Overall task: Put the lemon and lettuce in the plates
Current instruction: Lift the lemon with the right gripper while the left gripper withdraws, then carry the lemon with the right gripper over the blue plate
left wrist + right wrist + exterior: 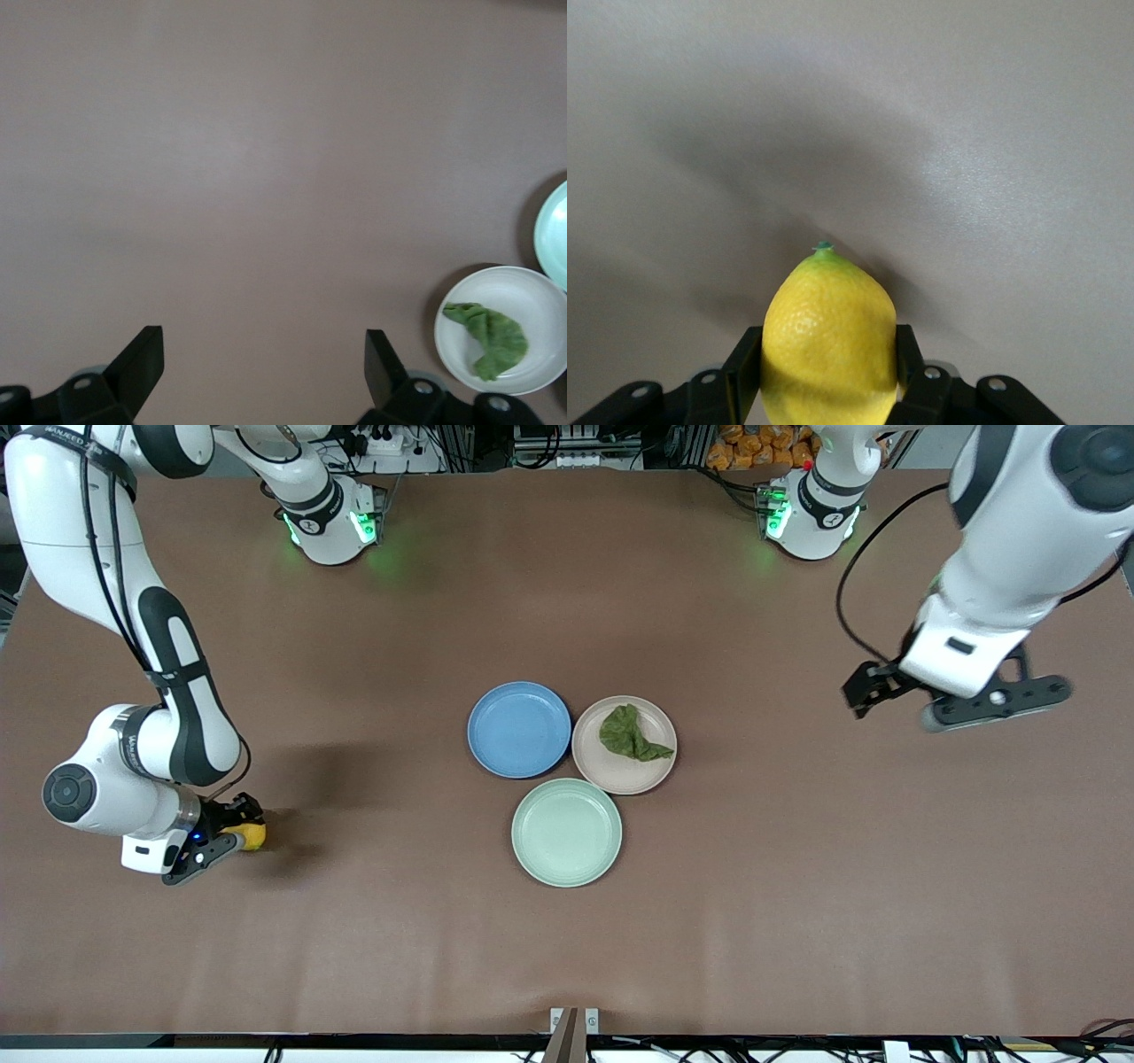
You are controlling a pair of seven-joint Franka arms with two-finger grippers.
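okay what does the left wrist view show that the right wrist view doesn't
Only the left wrist view shows the lettuce lying in the beige-pink plate, an edge of the mint-green plate, and the left gripper open and empty, up over bare table. Only the right wrist view shows the lemon, clamped between the right gripper fingers at the right arm's end of the table. Both show the brown table.

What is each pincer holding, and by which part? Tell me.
The right pincer grips the lemon across its middle, green tip pointing away from the wrist. The left pincer is open and holds nothing.
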